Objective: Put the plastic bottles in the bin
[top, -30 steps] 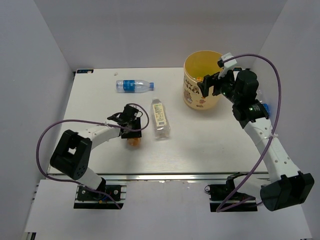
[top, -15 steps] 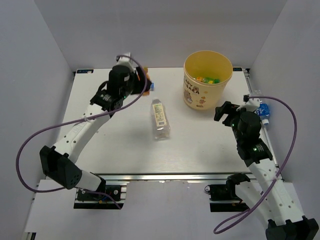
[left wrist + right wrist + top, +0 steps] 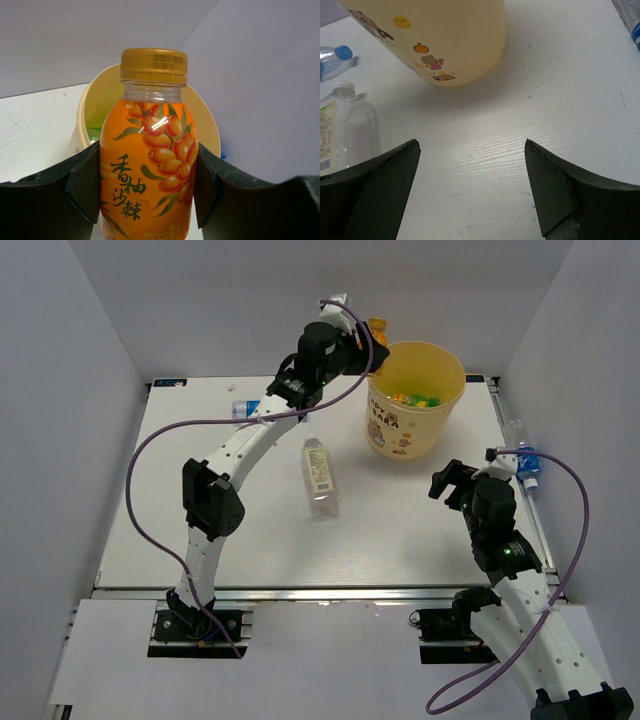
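My left gripper (image 3: 368, 333) is shut on a short orange bottle (image 3: 376, 327) and holds it upright in the air at the back left rim of the bin (image 3: 400, 435). In the left wrist view both fingers (image 3: 84, 185) press the orange bottle (image 3: 147, 150) at its sides, with the pale-yellow bin (image 3: 207, 125) behind and below it. A clear bottle with a pale label (image 3: 320, 478) lies at mid table. A blue-labelled bottle (image 3: 243, 410) lies at the back left, partly behind the left arm. My right gripper (image 3: 448, 480) stands open and empty over bare table (image 3: 471, 145).
Green and orange things (image 3: 415, 397) lie inside the bin. Another blue-labelled bottle (image 3: 526, 462) lies at the table's right edge, close to the right arm. Grey walls close in the table on three sides. The right wrist view shows the bin's wall (image 3: 445, 45) ahead.
The left arm has carried the orange bottle up from the table's left side to the bin's rim. The right arm drew back from the bin and has since hardly moved.
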Available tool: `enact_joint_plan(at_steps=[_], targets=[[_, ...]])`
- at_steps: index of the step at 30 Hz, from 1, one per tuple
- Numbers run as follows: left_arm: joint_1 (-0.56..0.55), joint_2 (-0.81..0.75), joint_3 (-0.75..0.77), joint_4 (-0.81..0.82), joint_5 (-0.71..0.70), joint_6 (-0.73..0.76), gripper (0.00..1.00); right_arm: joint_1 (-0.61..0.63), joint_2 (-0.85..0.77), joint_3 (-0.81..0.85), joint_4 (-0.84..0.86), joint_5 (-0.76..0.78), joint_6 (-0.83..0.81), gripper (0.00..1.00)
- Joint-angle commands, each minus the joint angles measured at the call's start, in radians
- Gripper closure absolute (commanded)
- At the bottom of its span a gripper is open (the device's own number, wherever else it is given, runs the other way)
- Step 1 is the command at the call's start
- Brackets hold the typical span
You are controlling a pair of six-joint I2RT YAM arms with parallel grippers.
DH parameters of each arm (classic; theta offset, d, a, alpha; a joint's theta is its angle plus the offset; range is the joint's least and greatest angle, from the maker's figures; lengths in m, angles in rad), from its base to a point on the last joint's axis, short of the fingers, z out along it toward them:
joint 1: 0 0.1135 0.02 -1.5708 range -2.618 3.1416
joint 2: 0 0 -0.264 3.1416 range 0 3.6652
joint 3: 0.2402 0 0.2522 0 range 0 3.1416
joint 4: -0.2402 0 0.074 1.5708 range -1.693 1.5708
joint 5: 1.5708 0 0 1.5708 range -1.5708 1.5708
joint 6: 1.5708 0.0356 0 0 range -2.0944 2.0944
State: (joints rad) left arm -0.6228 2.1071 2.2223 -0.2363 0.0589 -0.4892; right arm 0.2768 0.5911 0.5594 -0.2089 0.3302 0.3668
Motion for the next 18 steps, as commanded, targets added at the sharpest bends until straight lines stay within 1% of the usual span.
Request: enact_joint_plan(at_steps=[1, 3, 4, 6, 7, 8, 10, 11, 15, 18], targets=[[-0.012, 0.02, 0.072, 0.17, 0.026, -0.06, 0.76, -0.001, 0.007, -0.006, 0.023, -0.02, 0.001, 0.11], [-0.032, 0.068, 0.098, 0.224, -0.004, -0.068, 0.76, -0.001, 0.007, -0.016, 0.038, -0.031, -0.005, 0.11], [-0.043, 0.089, 0.12, 0.265, -0.057, -0.069, 0.78, -0.001, 0.007, -0.019, 0.042, -0.037, -0.003, 0.11], [-0.066, 0.169, 0.212, 0.285, -0.109, -0.081, 0.79, -0.001, 0.01, -0.026, 0.049, -0.045, -0.014, 0.11], [-0.071, 0.192, 0.239, 0.298, -0.114, -0.092, 0.7, -0.001, 0.012, -0.023, 0.048, -0.043, -0.015, 0.11], [-0.072, 0.211, 0.253, 0.304, -0.12, -0.103, 0.56, -0.001, 0.015, -0.023, 0.043, -0.043, -0.017, 0.11], [-0.072, 0.212, 0.225, 0.318, -0.122, -0.117, 0.18, -0.001, 0.013, -0.023, 0.039, -0.036, -0.02, 0.11], [-0.072, 0.194, 0.199, 0.304, -0.135, -0.112, 0.02, -0.001, 0.012, -0.023, 0.039, -0.037, -0.023, 0.11], [-0.072, 0.143, 0.163, 0.272, -0.12, -0.071, 0.02, -0.001, 0.009, -0.03, 0.062, -0.077, -0.04, 0.11], [-0.074, 0.084, 0.158, 0.203, -0.131, -0.019, 0.02, -0.001, 0.021, -0.023, 0.063, -0.12, -0.052, 0.11]])
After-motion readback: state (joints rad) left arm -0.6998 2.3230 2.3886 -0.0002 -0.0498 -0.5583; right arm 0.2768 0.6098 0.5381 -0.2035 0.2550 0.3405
